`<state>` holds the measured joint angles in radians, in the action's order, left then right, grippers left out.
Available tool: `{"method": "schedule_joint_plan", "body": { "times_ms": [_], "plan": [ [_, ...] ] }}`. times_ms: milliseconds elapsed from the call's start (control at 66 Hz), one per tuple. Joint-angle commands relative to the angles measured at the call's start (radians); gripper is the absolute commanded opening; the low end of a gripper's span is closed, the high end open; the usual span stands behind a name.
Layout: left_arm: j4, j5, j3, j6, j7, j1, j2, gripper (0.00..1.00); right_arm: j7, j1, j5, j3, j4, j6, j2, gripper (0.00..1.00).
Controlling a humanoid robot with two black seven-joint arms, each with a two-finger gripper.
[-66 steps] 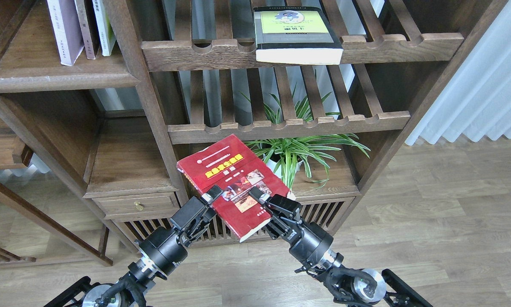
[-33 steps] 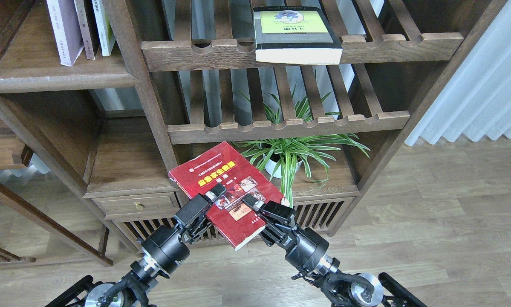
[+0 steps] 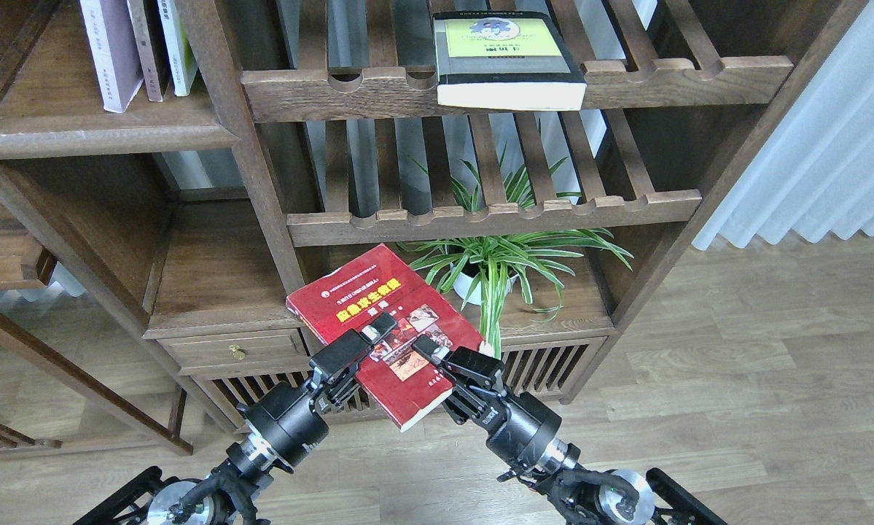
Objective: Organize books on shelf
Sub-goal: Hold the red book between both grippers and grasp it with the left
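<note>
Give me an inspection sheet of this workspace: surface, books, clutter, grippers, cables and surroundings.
Surface: shelf, top left, dark solid board.
Job's things: lavender book upright on the shelf; red book held in the air; yellow-green book flat on a slatted rack.
Clutter: potted plant in a lower bay.
Grippers: left gripper and right gripper both grip the red book.
Cables: nothing seen.
Surroundings: wood floor, white curtain.

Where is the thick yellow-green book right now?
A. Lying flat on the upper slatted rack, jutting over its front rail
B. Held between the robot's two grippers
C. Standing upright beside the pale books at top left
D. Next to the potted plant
A: the yellow-green book lies flat on the upper slatted rack, its page edge jutting past the front rail; the grippers hold the red book instead.
</note>
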<state>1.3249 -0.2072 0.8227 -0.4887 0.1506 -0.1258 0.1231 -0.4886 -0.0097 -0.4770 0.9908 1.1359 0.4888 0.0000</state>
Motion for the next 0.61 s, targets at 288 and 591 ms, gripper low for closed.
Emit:
{"method": "schedule_joint_plan", "body": {
  "times_ms": [288, 591],
  "plan": [
    [0.0, 0.0, -0.014, 0.0, 0.0, 0.0, 0.001, 0.08, 0.0, -0.001, 0.0, 0.0, -0.001, 0.0, 0.0, 0.08],
    [0.005, 0.0, -0.014, 0.0, 0.0, 0.009, 0.01, 0.08, 0.0, 0.0, 0.009, 0.009, 0.001, 0.0, 0.0, 0.48]
  ]
}}
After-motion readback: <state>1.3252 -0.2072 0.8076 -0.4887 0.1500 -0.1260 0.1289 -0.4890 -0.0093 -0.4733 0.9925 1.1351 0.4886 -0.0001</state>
